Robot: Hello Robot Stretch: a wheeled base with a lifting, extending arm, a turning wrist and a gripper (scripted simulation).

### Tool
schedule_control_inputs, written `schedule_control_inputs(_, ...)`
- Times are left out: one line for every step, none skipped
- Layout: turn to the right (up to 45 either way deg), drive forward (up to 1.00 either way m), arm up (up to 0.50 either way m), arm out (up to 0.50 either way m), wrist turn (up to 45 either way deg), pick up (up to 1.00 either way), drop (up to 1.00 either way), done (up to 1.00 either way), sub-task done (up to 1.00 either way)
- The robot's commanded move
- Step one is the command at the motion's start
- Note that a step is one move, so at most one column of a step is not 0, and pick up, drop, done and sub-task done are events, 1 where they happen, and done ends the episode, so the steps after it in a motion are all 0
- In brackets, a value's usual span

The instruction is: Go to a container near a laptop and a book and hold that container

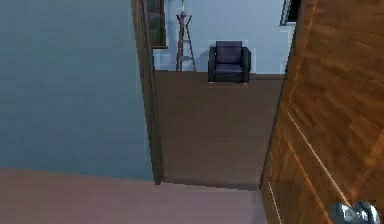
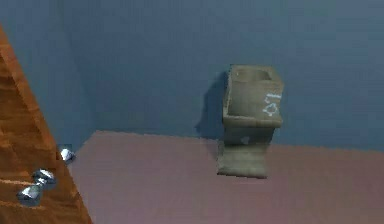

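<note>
A bin [image 2: 248,125] stands by the blue wall [image 2: 130,60], out on the arm's side. The doorway [image 1: 210,130] lies straight ahead, beside the wooden door [image 1: 330,110]. Nobody can tell how the gripper's jaws stand.

glossy wood door [image 1: 330,110], shiny metal knob [image 1: 352,212], matt blue wall [image 1: 70,90]

Slate blue on the near wall [image 1: 60,90], paler blue on the far wall [image 1: 250,25]. Dark brown for the door frame [image 1: 150,100] and the inner floor [image 1: 215,130]; dusty mauve for the near floor [image 1: 100,195]. Reddish-brown door [image 1: 330,110], streaked with darker grain (silver knob [image 1: 352,212] at the bottom). Navy-black armchair [image 1: 229,62], brown coat stand [image 1: 183,40]. In the arm side view, deep blue side wall [image 2: 150,60] and drab olive-grey bin [image 2: 245,125] with a white mark [image 2: 270,102].
</note>
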Motion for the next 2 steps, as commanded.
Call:
schedule_control_inputs(0.0,1.00,0.00,0.00,0.0,0.00,0.00,0.00,0.00)
schedule_control_inputs(3.0,0.00,0.00,0.00,0.0,0.00,0.00,0.00,0.00)
